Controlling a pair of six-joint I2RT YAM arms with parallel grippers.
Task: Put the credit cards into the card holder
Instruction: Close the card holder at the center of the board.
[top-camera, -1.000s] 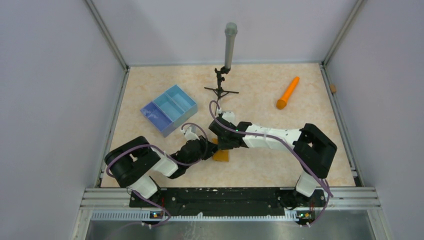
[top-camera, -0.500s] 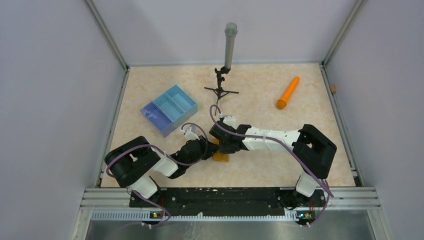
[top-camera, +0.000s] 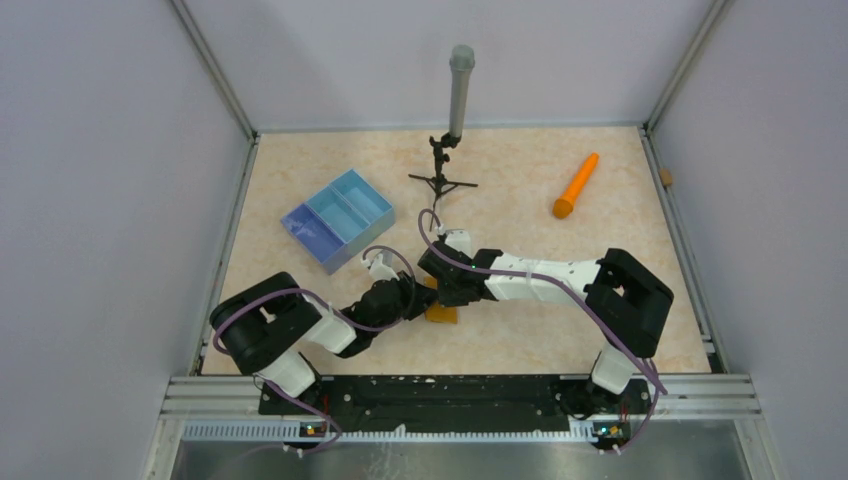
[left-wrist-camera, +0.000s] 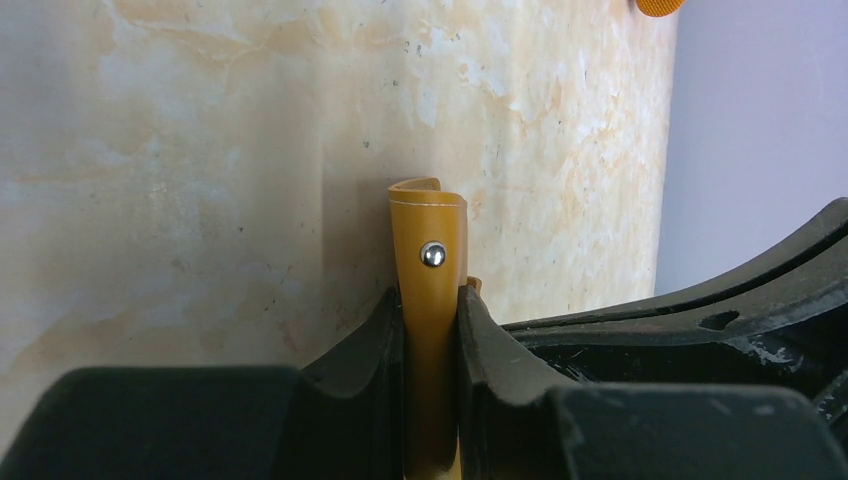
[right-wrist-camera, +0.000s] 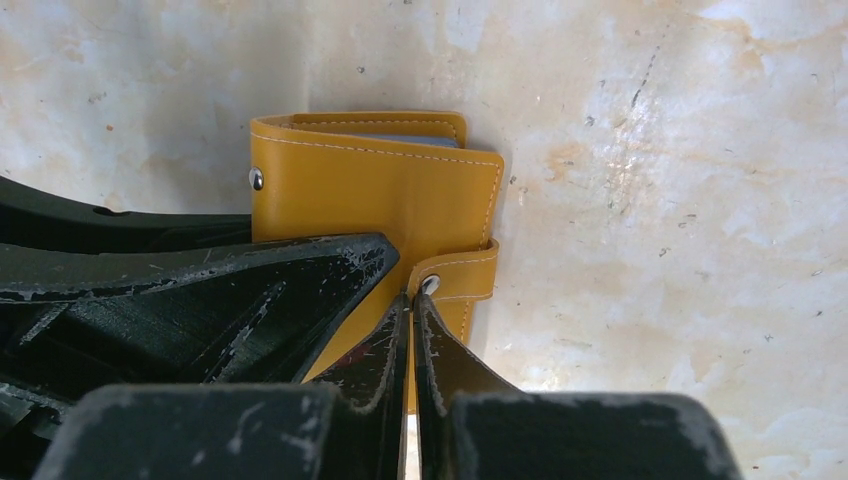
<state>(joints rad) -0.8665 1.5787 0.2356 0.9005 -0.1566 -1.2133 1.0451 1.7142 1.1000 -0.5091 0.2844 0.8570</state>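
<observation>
Where the two arms reach inward low over the marbled table, their wrists meet just in front of its middle: the left arm is sharply bent at the elbow, and the right arm is stretched long across from its base. The left gripper pinches the folded mustard card holder across its thickness, with a snap stud just past its fingertips. The right gripper is closed at the end of the same wallet's snap tab. The card holder is held low over the table in the left gripper.
</observation>
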